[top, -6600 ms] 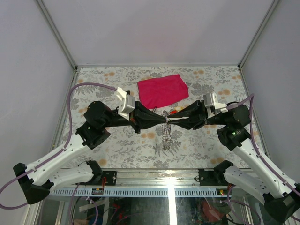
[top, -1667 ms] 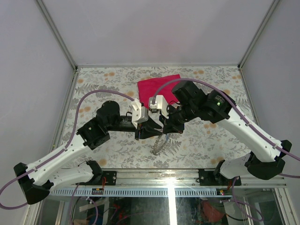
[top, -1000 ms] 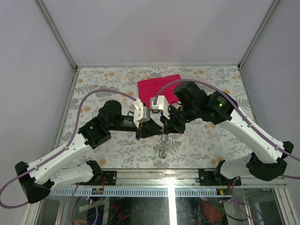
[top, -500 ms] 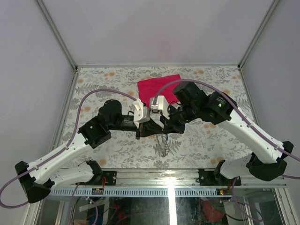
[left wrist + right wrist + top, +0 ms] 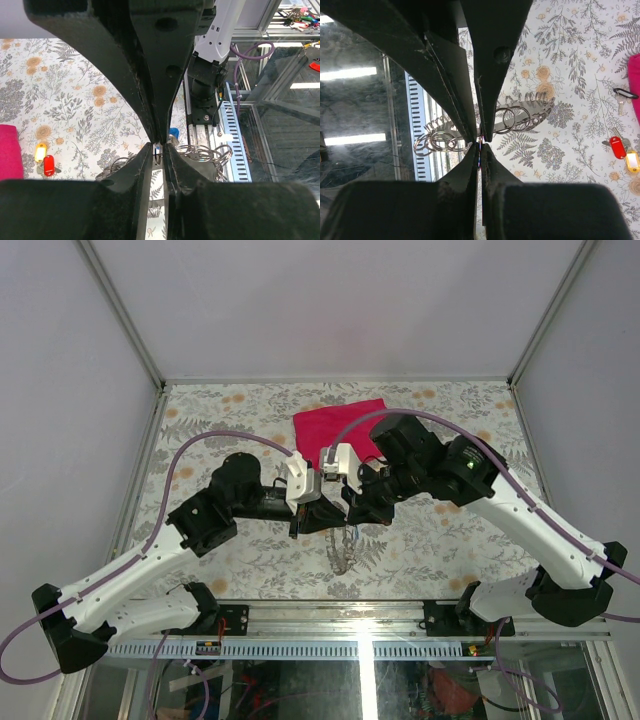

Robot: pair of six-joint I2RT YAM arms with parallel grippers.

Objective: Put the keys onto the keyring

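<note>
My left gripper (image 5: pixel 334 519) and right gripper (image 5: pixel 347 516) meet tip to tip above the middle of the table. Both are shut on the same thin silver keyring (image 5: pixel 159 150), which shows edge-on between the jaws in the right wrist view (image 5: pixel 480 149). A bunch of linked silver rings (image 5: pixel 345 550) hangs from it, also seen in both wrist views (image 5: pixel 205 152) (image 5: pixel 442 141). Keys with red and yellow tags (image 5: pixel 43 159) lie on the table beside the cloth, also in the right wrist view (image 5: pixel 623 151). Another small key (image 5: pixel 621 98) lies near them. In the top view the arms hide the keys.
A magenta cloth (image 5: pixel 342 430) lies at the back middle of the flowered table (image 5: pixel 210 420). The table's front metal rail (image 5: pixel 360 612) runs just below the hanging rings. Purple cables (image 5: pixel 200 440) loop over both arms.
Since 6.6 s ago the right arm has swung up and over and both grippers have come down, carrying the ring bunch. In the last second only the hanging rings have swayed slightly.
</note>
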